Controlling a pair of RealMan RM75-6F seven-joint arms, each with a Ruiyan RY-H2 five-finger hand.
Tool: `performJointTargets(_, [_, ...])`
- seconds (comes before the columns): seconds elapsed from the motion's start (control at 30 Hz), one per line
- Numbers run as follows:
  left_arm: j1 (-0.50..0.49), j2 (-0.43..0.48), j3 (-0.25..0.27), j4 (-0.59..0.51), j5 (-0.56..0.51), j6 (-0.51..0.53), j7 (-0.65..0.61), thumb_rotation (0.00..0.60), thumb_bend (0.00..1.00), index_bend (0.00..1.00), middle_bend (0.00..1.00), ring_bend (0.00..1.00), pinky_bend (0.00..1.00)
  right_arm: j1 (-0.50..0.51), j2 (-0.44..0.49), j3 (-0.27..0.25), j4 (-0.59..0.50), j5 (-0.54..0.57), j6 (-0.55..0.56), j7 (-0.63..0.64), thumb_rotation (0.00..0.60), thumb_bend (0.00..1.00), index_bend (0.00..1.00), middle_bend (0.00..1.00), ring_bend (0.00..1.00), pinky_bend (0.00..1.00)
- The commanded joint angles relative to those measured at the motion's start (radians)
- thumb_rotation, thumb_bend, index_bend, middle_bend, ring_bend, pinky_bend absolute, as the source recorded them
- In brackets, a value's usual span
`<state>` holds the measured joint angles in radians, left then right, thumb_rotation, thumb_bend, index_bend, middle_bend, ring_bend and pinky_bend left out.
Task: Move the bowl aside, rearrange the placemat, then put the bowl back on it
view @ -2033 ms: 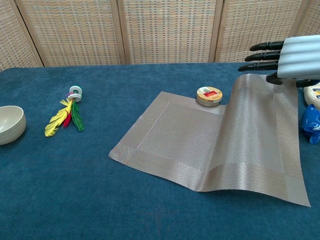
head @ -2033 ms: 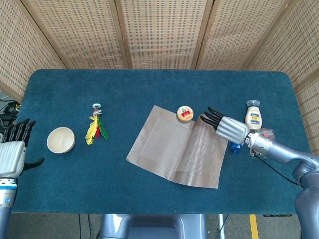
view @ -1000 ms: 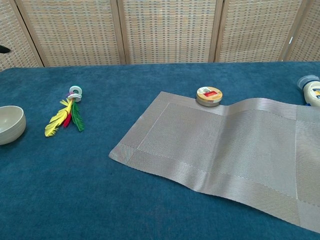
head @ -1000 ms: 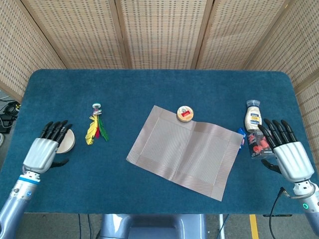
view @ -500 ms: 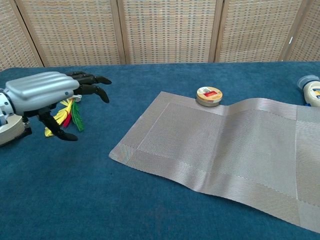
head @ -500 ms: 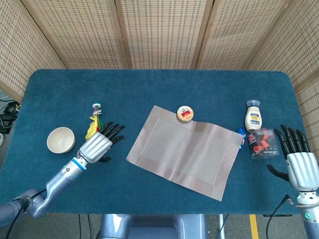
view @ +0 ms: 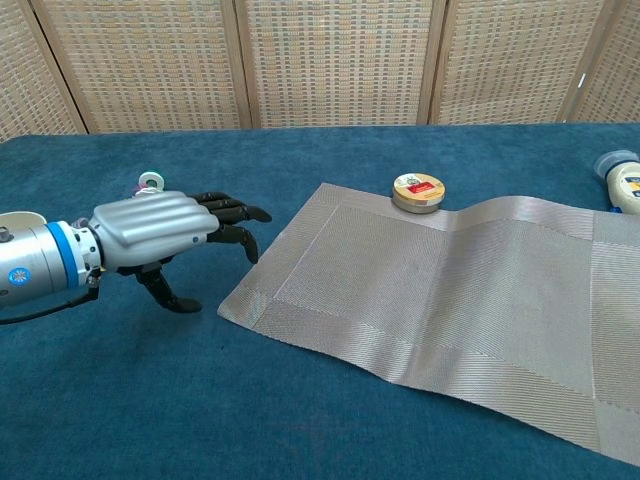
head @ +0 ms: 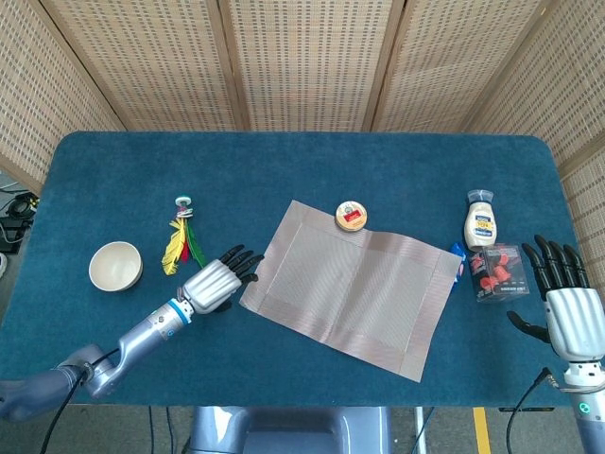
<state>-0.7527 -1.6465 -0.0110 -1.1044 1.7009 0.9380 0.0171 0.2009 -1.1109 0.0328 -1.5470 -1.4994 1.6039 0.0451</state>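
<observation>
The tan woven placemat [head: 352, 288] [view: 450, 300] lies rotated on the blue table, its far edge against a small round tin [head: 351, 216] [view: 418, 192]. The cream bowl [head: 115, 266] sits on the cloth at the left, well away from the mat; the chest view shows only part of it behind my left arm. My left hand [head: 216, 280] [view: 160, 232] hovers open with fingers stretched toward the mat's left corner, just short of it. Near the table's front right edge my right hand [head: 563, 305] is open, fingers spread, holding nothing.
A feather toy [head: 182, 242] lies between bowl and mat, partly hidden by my left hand in the chest view. A white squeeze bottle [head: 480, 219] [view: 622, 182], a clear box of red pieces [head: 493, 272] and a blue item [head: 458, 257] stand right of the mat.
My left hand swept from beside the bowl rightward past the feather toy to the mat's left corner. My right hand let go of the mat and pulled back to the front right.
</observation>
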Motion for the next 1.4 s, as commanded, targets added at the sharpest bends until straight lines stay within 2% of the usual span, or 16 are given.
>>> performJointTargets(0.03, [-0.010,-0.030,0.015,0.035,0.001,-0.009,-0.014,0.600,0.25,0.27,0.00,0.00,0.00,-0.003,0.000,0.005,0.001,-0.002,-0.005,0.004,0.600,0.00,0.01,0.00,0.00,0.00])
performJointTargets(0.37, [-0.046,-0.103,0.011,0.099,-0.022,-0.025,-0.017,0.600,0.25,0.27,0.00,0.00,0.00,-0.014,-0.001,0.025,0.006,-0.014,-0.015,0.013,0.600,0.00,0.02,0.00,0.00,0.00])
performJointTargets(0.6, [-0.068,-0.113,0.002,0.098,-0.034,-0.026,-0.002,0.600,0.25,0.27,0.00,0.00,0.00,-0.023,0.000,0.034,0.002,-0.024,-0.013,0.014,0.600,0.00,0.03,0.00,0.00,0.00])
performJointTargets(0.8, [-0.080,-0.115,0.000,0.084,-0.054,-0.046,0.033,0.600,0.35,0.28,0.00,0.00,0.00,-0.030,0.003,0.041,-0.002,-0.034,-0.012,0.019,0.600,0.00,0.03,0.00,0.00,0.00])
performJointTargets(0.93, [-0.086,-0.123,-0.005,0.075,-0.068,-0.052,0.045,0.600,0.48,0.31,0.00,0.00,0.00,-0.035,0.005,0.045,-0.005,-0.044,-0.008,0.025,0.600,0.00,0.03,0.00,0.00,0.00])
performJointTargets(1.0, [-0.090,-0.127,-0.009,0.074,-0.075,-0.052,0.052,0.600,0.59,0.34,0.00,0.00,0.00,-0.037,0.006,0.046,-0.005,-0.050,-0.005,0.027,0.600,0.00,0.03,0.00,0.00,0.00])
performJointTargets(1.07, [-0.093,-0.137,-0.020,0.074,-0.085,-0.049,0.061,0.600,0.64,0.39,0.00,0.00,0.00,-0.038,0.006,0.047,-0.006,-0.056,-0.003,0.030,0.600,0.00,0.03,0.00,0.00,0.00])
performJointTargets(1.27, [-0.089,-0.163,-0.039,0.078,-0.107,-0.016,0.098,0.600,0.64,0.72,0.00,0.00,0.00,-0.045,0.009,0.053,-0.009,-0.069,0.006,0.042,0.600,0.00,0.04,0.00,0.00,0.00])
performJointTargets(1.4, [-0.079,-0.152,-0.035,0.053,-0.110,0.006,0.099,0.600,0.63,0.79,0.00,0.00,0.00,-0.049,0.011,0.055,-0.010,-0.078,0.011,0.047,0.600,0.00,0.04,0.00,0.00,0.00])
